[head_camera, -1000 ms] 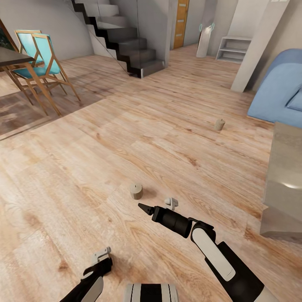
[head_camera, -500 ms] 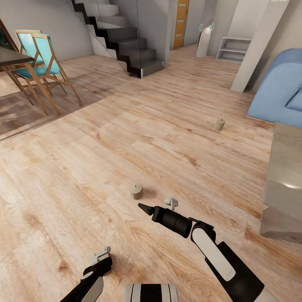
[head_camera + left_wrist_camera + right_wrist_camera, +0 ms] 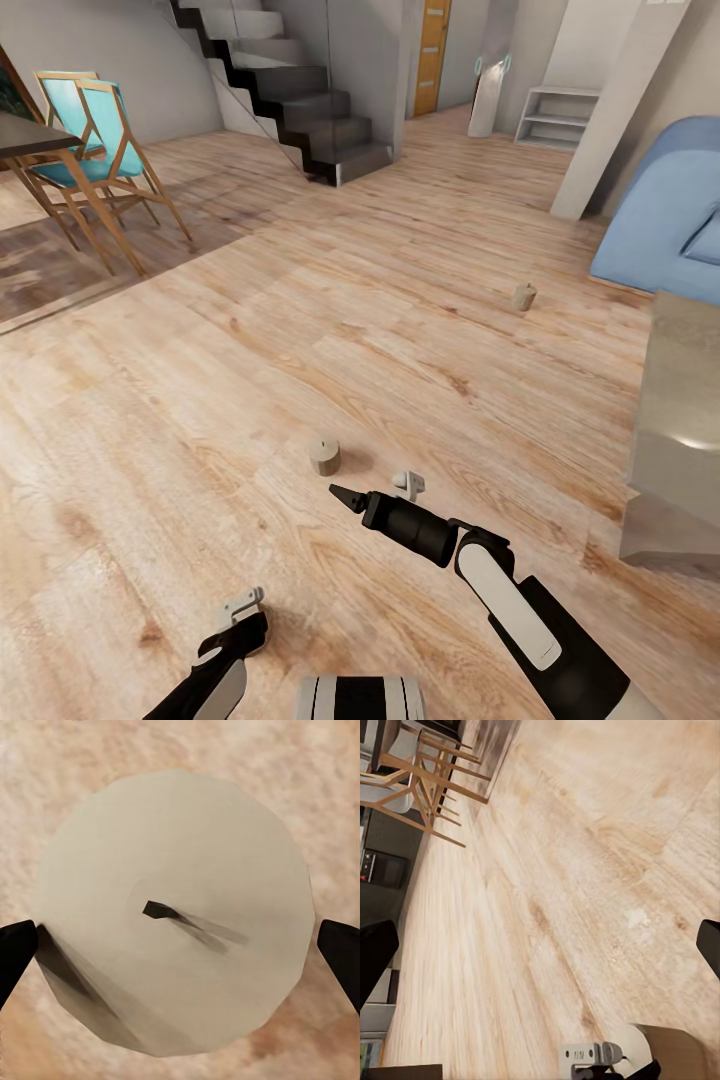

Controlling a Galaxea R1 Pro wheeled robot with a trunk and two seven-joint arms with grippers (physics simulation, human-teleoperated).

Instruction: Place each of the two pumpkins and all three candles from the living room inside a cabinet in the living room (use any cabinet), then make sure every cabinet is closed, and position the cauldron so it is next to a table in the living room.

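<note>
Two beige candles stand on the wood floor: a near candle (image 3: pixel 324 456) and a far candle (image 3: pixel 523 296). My right gripper (image 3: pixel 375 490) hovers open just right of the near one, empty, its fingertips (image 3: pixel 375 960) far apart. At the bottom of the head view is my left gripper (image 3: pixel 240 608). In its wrist view a third candle (image 3: pixel 176 907) is seen from above with its wick, between that gripper's (image 3: pixel 180 952) spread black fingertips (image 3: pixel 341 952). The right wrist view catches this candle (image 3: pixel 667 1054) beside the left gripper. Pumpkins, cabinet and cauldron are out of view.
The grey glossy table (image 3: pixel 680 400) stands at the right edge, with a blue sofa (image 3: pixel 660 210) behind it. Teal wooden chairs (image 3: pixel 95 140) and a dark dining table stand far left. Black stairs (image 3: pixel 300 100) and a white shelf (image 3: pixel 555 115) are at the back.
</note>
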